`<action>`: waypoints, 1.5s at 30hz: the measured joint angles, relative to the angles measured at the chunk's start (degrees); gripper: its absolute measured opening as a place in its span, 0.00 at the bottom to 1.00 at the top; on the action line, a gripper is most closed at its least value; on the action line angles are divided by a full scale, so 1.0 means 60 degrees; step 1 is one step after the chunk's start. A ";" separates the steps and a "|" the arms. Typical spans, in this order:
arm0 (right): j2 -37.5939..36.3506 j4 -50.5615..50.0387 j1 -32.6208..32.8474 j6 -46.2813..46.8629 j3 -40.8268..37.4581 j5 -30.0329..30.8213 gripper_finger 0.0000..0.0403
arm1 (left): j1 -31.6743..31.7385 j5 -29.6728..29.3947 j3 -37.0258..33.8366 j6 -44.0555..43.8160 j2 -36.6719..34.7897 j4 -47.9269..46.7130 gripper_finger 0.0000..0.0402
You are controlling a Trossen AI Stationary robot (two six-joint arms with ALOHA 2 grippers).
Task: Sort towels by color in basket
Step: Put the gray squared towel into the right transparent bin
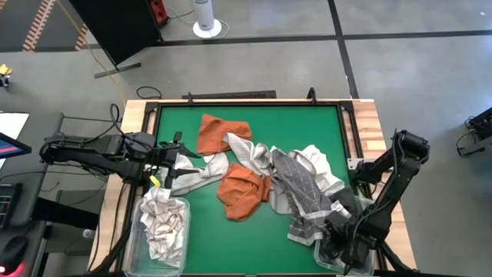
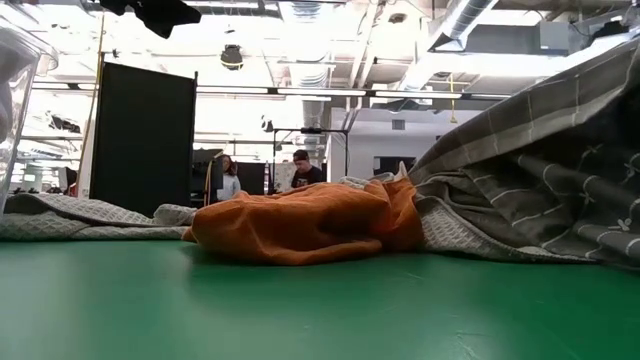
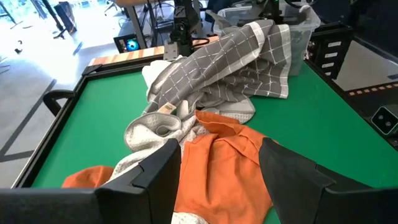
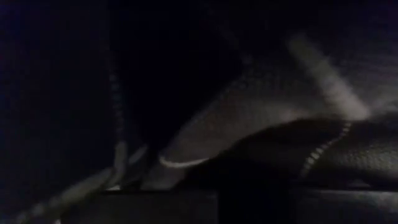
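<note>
A heap of towels lies mid-table: two rust orange ones, light grey and white ones, and a dark grey checked towel that slopes up toward the near right. My right gripper points down into the clear bin at the near right corner, shut on that checked towel. My left gripper waits open at the table's left side, above a light grey towel and touching nothing. My right gripper comes from above, pointing down into the bin. Its own hand hides the fingertips in the high view, and its wrist view shows only dark cloth close up, so the held part cannot be told. The towel slopes from the bin's rim down onto the heap.
A second clear bin at the near left corner holds white-and-grey checked towels. A raised black frame borders the green table. Bare green surface lies along the near edge between the bins. People stand in the room far beyond the table.
</note>
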 joint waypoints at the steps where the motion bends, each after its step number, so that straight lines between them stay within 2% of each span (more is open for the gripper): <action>1: -0.0004 0.0048 -0.0005 0.0127 0.0000 -0.0017 0.07 | 0.0001 0.0000 0.0000 0.0000 -0.0001 0.0000 0.52; 8: 0.0033 -0.0003 -0.0620 0.0401 -0.0023 0.0079 0.08 | 0.0000 0.0000 0.0000 -0.0007 -0.0004 0.0000 0.52; 13: 0.0001 -0.0285 -0.1255 0.0590 -0.0489 0.0253 0.07 | 0.0000 0.0000 0.0000 -0.0007 -0.0004 0.0018 0.52; 18: -0.0015 -0.0749 -0.1801 0.0527 -0.0985 -0.0889 0.08 | 0.0001 0.0000 0.0000 -0.0005 -0.0004 0.0031 0.52; 23: -0.0026 -0.1010 -0.2334 -0.0478 -0.1238 -0.1230 0.08 | 0.0003 0.0000 0.0000 0.0054 -0.0004 0.0057 0.52; 28: -0.0007 -0.0367 -0.2611 -0.2101 -0.1304 -0.1216 0.09 | 0.0002 0.0000 0.0000 0.0058 -0.0004 0.0058 0.52; 35: -0.0235 -0.1325 -0.2652 -0.3695 -0.0562 -0.1461 0.25 | 0.0003 0.0000 0.0000 0.0047 -0.0004 0.0047 0.52; 45: -0.2018 -0.4138 -0.2641 -0.2431 0.1287 -0.1674 0.60 | 0.0001 0.0000 0.0000 0.0029 -0.0004 0.0036 0.52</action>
